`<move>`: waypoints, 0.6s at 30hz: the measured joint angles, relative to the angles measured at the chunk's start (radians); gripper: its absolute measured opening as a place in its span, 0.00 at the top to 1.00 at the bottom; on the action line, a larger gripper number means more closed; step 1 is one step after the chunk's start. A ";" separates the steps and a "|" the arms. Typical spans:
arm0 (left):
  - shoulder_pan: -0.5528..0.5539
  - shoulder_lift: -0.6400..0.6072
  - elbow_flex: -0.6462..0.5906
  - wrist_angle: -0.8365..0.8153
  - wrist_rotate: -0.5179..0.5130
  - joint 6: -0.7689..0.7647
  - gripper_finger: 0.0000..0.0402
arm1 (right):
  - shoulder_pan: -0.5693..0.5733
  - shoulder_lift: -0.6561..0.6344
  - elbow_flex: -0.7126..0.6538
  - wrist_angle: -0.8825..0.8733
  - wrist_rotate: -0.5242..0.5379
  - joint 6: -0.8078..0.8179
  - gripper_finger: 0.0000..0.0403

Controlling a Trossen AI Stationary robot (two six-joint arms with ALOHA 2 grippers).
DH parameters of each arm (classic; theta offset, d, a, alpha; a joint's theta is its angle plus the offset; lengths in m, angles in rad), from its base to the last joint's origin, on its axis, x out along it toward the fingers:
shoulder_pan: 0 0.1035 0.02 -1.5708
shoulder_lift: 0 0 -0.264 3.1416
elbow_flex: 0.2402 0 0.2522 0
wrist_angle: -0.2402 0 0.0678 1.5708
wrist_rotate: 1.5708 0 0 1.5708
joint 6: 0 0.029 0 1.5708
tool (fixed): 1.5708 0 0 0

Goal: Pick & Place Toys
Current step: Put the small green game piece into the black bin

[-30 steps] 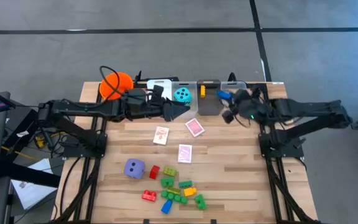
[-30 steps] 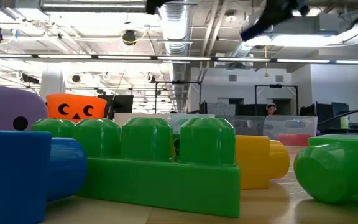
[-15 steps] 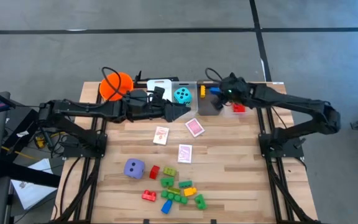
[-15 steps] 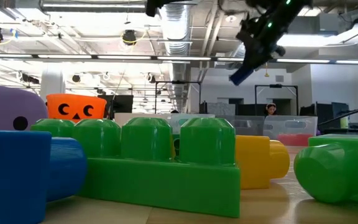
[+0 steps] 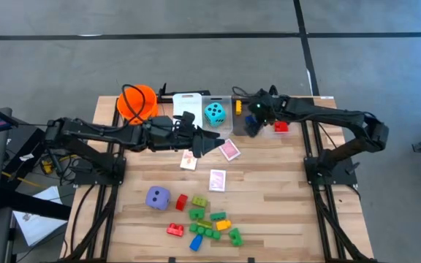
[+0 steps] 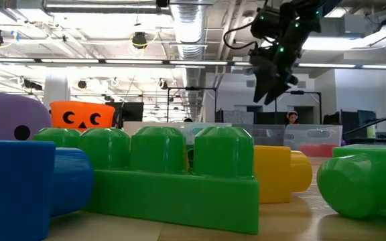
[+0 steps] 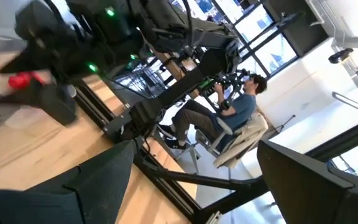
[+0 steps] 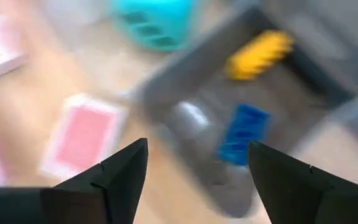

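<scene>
High view: the right gripper (image 5: 253,121) is hovering over the middle bin (image 5: 244,123) at the table's far edge, while the left gripper (image 5: 212,143) is reaching just beside a pink card (image 5: 229,150). The teal die (image 5: 214,112) is sitting in the neighbouring bin; the loose bricks (image 5: 207,221) and the purple die (image 5: 158,197) are lying near the front edge.

Low view: the right gripper (image 6: 271,75) is hanging high and the green brick (image 6: 173,177) is blocking most of the table.

Left wrist view: its fingers are standing apart, empty; the card is not showing here.

Right wrist view: the jaws are standing released, with a blue brick (image 8: 242,133) and a yellow brick (image 8: 258,48) lying in the bin beneath. This picture is smeared.

Risk: the arms are working close together, so either one swinging across could clip the other or nudge the card away.
</scene>
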 joint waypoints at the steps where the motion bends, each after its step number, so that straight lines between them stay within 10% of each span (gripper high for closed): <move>1: -0.005 0.000 0.000 0.000 -0.005 0.000 0.16 | 0.017 -0.007 0.000 0.001 -0.040 -0.020 0.33; 18: -0.136 0.000 -0.120 -0.031 -0.012 0.038 0.19 | 0.544 -0.161 0.000 0.145 -0.002 -0.035 0.33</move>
